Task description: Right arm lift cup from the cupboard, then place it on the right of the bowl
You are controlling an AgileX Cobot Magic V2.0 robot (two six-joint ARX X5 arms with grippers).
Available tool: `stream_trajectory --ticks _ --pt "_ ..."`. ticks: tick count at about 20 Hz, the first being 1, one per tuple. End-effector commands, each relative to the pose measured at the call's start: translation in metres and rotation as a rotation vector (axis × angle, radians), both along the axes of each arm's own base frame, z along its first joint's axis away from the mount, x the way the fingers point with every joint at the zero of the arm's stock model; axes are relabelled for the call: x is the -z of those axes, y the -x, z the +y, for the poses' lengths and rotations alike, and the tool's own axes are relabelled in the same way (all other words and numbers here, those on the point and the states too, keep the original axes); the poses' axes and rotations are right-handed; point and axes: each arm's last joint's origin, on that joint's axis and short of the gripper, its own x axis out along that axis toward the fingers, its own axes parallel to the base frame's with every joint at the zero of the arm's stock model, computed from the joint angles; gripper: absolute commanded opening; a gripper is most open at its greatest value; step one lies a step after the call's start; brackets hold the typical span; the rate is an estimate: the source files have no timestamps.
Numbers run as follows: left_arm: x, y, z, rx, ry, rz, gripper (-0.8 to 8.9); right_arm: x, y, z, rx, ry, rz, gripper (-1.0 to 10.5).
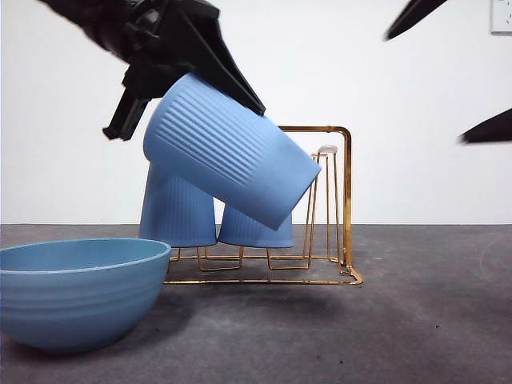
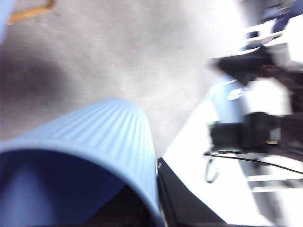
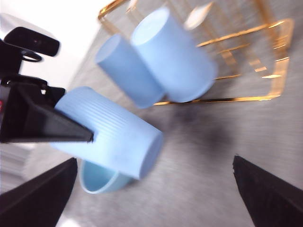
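Stretching wide and grey, the counter [image 1: 416,320] carries everything. The gold wire cupboard [image 1: 346,200] stands toward its far edge, about midway along, and the wide bowl [image 1: 80,296] sits at the near left corner, so there is bare surface to the bowl's right for a cup to land.

Two ribbed blue cups [image 1: 178,208] stand mouth-down on the rack's pegs, which is probably why they lean. The third cup [image 1: 232,156] hangs in the air, clear of the pegs, above the stretch between bowl and rack. It is tilted with its narrow base pointing down toward the rack, likely because it was gripped at the rim.

It is not the right arm that carries it. The left gripper [image 1: 186,118] is clenched on the cup's rim, one finger inside the mouth and one outside, as its own wrist view shows up close. The right gripper [image 3: 156,198] hangs above the counter's right side with its jaws spread wide and nothing between them, looking down on the scene.

The lift looks done, and the set-down beside the bowl is yet to come.
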Motion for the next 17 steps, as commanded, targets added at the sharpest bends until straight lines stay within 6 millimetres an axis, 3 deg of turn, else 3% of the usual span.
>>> stream_trajectory --ticks 1,5,9,17 --pt "-0.006 -0.006 -0.017 0.04 -0.086 -0.063 0.09 -0.019 0.017 -0.012 0.021 0.06 -0.057 5.2" --pt "-0.01 -0.012 -0.047 0.088 -0.267 -0.118 0.09 -0.044 0.05 -0.037 0.113 0.166 -0.097 5.2" --pt "-0.002 -0.012 -0.08 0.174 -0.467 -0.205 0.09 -0.054 0.074 -0.055 0.175 0.271 -0.11 5.1" --pt "0.032 0.005 -0.129 0.308 -0.783 -0.359 0.09 -0.056 0.08 -0.059 0.171 0.3 -0.114 5.1"
